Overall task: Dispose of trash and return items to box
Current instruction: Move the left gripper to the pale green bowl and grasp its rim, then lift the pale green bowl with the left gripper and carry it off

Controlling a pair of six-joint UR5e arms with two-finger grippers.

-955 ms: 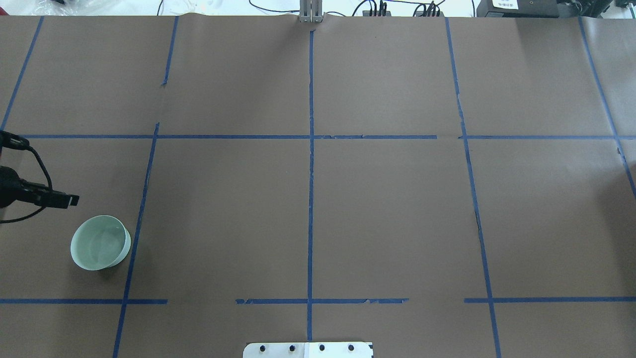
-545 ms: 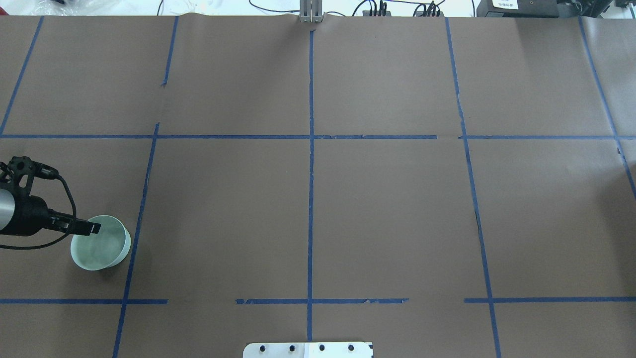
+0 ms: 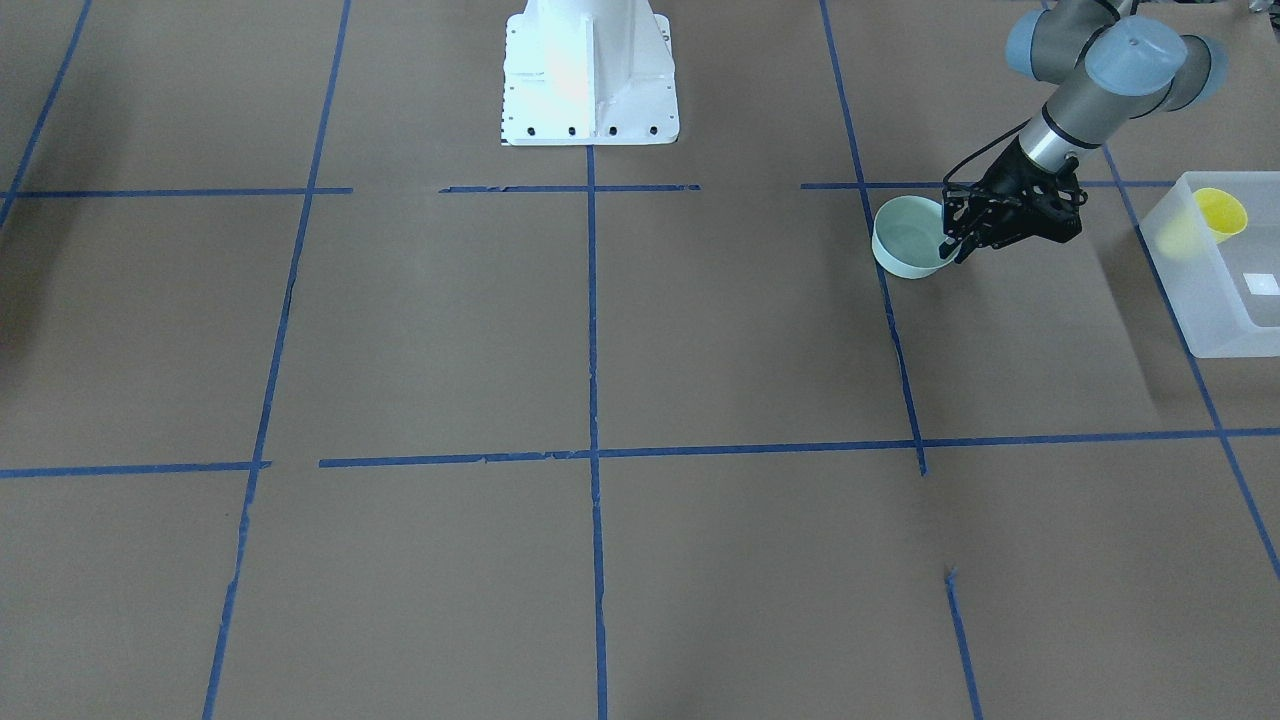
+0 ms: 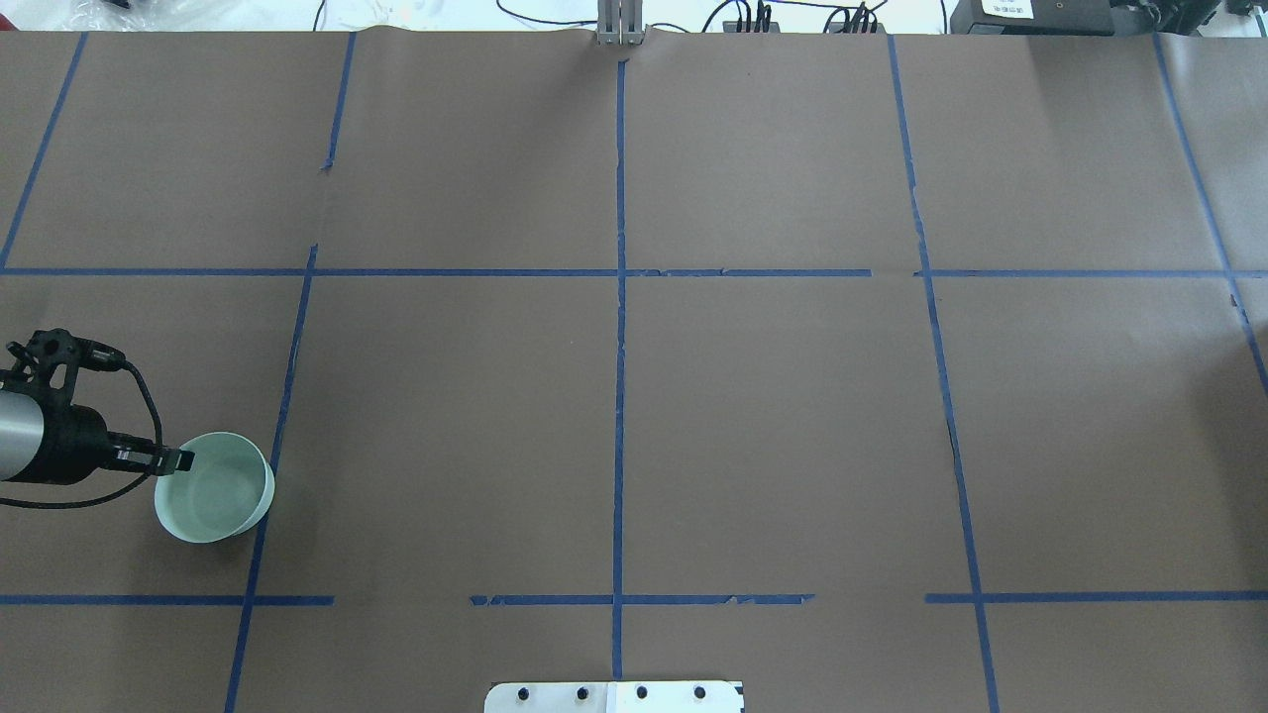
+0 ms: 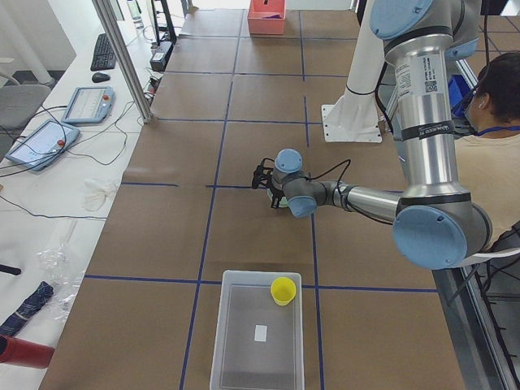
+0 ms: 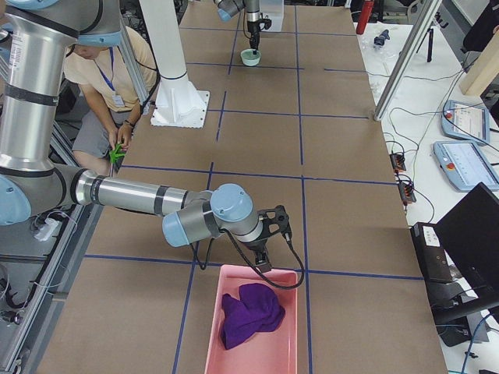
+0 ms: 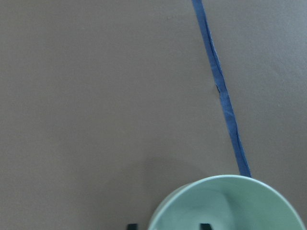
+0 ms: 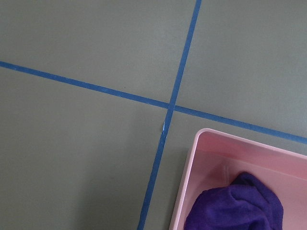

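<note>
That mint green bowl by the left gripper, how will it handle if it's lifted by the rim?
The bowl looks rigid and thin-walled, so probably light. The left gripper straddles one side of the rim, so the smooth wall may slip or tilt when lifted. Low and wide, it would likely slide rather than tip if nudged.

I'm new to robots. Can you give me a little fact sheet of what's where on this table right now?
Bowl: mint-green, upright on the table, outside the box
Left gripper: closing, fingers straddling the bowl's rim
Yellow cup: inside the translucent box
Right gripper: by the pink bin's rim; open
Purple cloth: in the pink bin
</note>
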